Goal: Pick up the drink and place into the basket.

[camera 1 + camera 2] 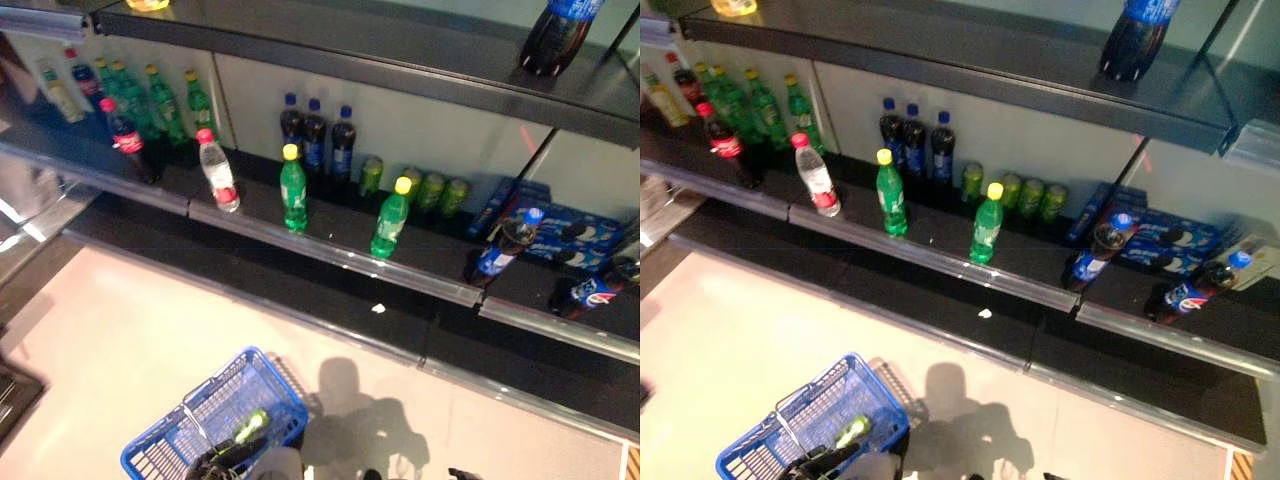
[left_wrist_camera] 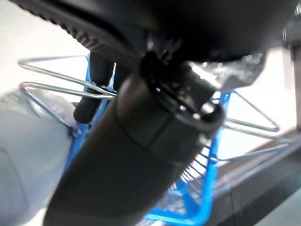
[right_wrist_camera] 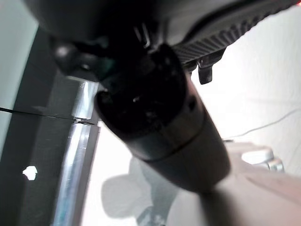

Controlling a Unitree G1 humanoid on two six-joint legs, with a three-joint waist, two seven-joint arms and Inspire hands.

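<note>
Blue wire basket (image 1: 262, 385) on the pale floor (image 1: 120, 340) at about 6 o'clock in the head views, its metal handles (image 2: 61, 87) raised. A green bottle (image 1: 250, 425) lies inside the basket, tilted, close to the near rim.

Left robot hand (image 1: 222, 460) shows at the bottom edge, directly over the basket's near end, at 7 o'clock from the green bottle and just beside it; whether it touches the bottle cannot be told. In the left wrist view dark fingers (image 2: 96, 70) reach down past the wire handles, curled over them, so this robot hand looks closed round the basket's handles.

Right robot hand (image 3: 155, 103) appears only in its own wrist view, as a dark bulk over the floor beside the shelf's metal edge rail (image 3: 75, 155). How far it is open cannot be told, and nothing shows in it.

On the middle shelf (image 1: 440, 262):
- two green bottles with yellow caps, one (image 1: 293, 190) near 12 o'clock, the other (image 1: 390, 218) at 1 o'clock from the basket
- clear bottle with red cap (image 1: 218, 172) at 11 o'clock
- cola bottle (image 1: 130, 140) further toward 10 o'clock
- three dark bottles with blue caps (image 1: 315, 135) at the back
- green cans (image 1: 430, 190) beside them
- two dark bottles with blue labels (image 1: 505, 248) tilted at 2 o'clock
</note>
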